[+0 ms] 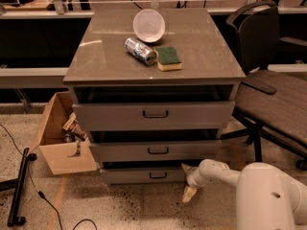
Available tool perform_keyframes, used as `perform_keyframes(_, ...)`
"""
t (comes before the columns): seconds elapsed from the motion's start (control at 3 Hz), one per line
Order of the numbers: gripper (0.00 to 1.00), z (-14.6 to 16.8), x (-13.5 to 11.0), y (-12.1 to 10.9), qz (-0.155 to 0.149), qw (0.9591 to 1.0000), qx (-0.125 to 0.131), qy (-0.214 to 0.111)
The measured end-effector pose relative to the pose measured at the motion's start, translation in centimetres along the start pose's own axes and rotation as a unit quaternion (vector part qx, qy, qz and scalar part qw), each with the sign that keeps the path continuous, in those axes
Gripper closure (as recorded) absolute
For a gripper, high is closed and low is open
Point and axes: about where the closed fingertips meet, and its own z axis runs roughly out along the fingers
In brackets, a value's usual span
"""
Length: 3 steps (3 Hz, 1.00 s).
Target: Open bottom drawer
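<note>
The bottom drawer (144,175) is the thinnest grey front of three, lowest in the cabinet, with a small black bar handle (158,176). It stands slightly out, like the two drawers above it. My gripper (188,188) is at the end of the white arm, low by the floor, just in front of the bottom drawer's right part and off to the right of its handle. It holds nothing that I can see.
On the cabinet top (211,56) lie a white bowl (149,25), a tipped can (140,51) and a green sponge (169,58). A cardboard box (62,143) stands left of the cabinet. A black chair (271,99) stands on the right. A black stand (20,186) lies on the floor.
</note>
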Motion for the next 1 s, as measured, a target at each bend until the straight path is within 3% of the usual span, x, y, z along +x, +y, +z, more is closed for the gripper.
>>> perform_keyframes(0.33, 0.02, 1.4, 0.5, -1.4, -0.007, 1.0, 0.004, 0.005)
perform_keyframes(0.67, 0.25, 2.1, 0.6, -1.7, -0.01, 0.9999, -0.004, 0.006)
perform_keyframes(1.0, 0.47, 2.2, 0.7, -0.3, -0.005, 0.9992, -0.039, -0.002)
